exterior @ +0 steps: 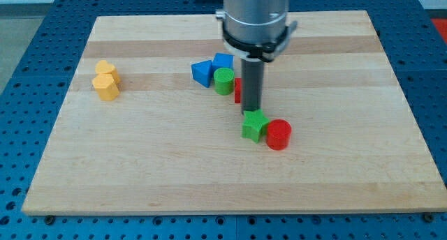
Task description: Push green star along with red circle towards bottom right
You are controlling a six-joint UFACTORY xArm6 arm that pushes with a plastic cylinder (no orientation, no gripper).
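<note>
The green star (254,125) lies a little right of the board's middle, touching the red circle (279,135) on its right. My tip (251,112) stands just above the green star's upper edge, touching or nearly touching it. The rod hangs from the grey arm head at the view's top.
A green circle (224,80), a blue triangle (202,73) and a blue block (223,61) cluster above and left of the tip. A red block (238,91) is partly hidden behind the rod. Two yellow blocks (106,81) sit at the left. The wooden board (349,163) has edges all round.
</note>
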